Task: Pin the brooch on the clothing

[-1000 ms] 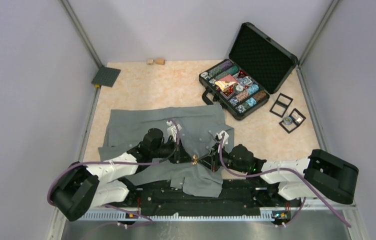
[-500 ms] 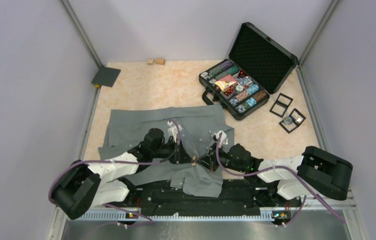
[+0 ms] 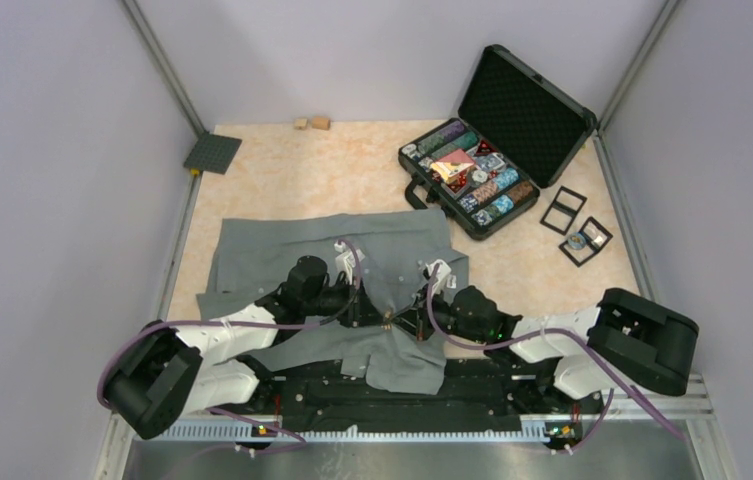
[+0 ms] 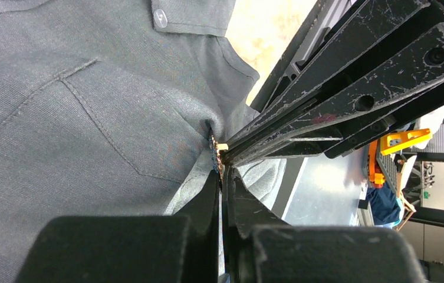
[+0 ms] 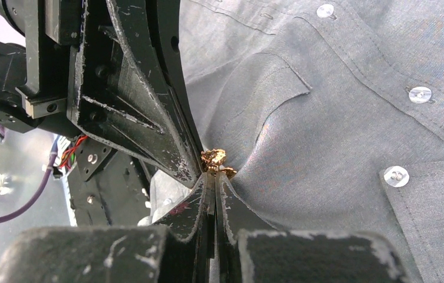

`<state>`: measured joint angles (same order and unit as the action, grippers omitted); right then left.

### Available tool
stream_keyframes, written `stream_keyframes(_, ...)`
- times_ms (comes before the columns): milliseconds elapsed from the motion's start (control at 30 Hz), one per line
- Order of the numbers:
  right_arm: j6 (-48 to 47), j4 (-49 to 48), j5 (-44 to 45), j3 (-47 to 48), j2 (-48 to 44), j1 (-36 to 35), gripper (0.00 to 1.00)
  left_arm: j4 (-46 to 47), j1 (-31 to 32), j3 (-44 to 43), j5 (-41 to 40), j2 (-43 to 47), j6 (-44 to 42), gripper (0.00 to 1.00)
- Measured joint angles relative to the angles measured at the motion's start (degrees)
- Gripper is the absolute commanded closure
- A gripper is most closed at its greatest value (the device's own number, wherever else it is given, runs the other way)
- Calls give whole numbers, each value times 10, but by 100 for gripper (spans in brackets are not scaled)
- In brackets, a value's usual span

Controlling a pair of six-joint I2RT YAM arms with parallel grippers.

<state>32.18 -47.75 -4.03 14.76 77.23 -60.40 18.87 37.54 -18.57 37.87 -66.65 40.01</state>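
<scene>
The clothing (image 3: 282,250) is a grey button-up shirt spread on the table in front of both arms. The small gold brooch (image 3: 389,322) sits where the two grippers meet tip to tip, low on the shirt. In the right wrist view the brooch (image 5: 213,158) rests at the peak of cloth (image 5: 337,135) that is drawn up into a tent. My right gripper (image 5: 215,174) is shut with the brooch's lower edge at its tips. My left gripper (image 4: 222,172) is shut too, pinching the brooch (image 4: 214,152) edge-on against a fold of shirt (image 4: 60,118).
An open black case (image 3: 472,180) of poker chips stands at the back right, with two small black frames (image 3: 574,225) beside it. A dark grey plate (image 3: 213,153) and two small wooden blocks (image 3: 312,123) lie at the back left. Grey walls close in both sides.
My right arm has slid a little to the left, but its gripper has hardly moved, and its jaws have stayed shut. The brooch now shows less from above.
</scene>
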Motion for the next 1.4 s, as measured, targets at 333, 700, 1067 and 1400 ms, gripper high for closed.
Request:
stream_keyframes(333,-1,14,73,3,-4,-27,100,0,-1,0,-4,0,-3,100)
stream_keyframes(700,-2,41,137,8,-19,-44,100,20,-1,0,-5,-12,3,100)
stream_keyframes(1067,-12,63,169,7,-33,-48,100,9,1,-2,-31,-18,18,100)
stream_keyframes(1400,-21,73,183,7,-33,-48,100,1,2,-14,-34,-52,33,100)
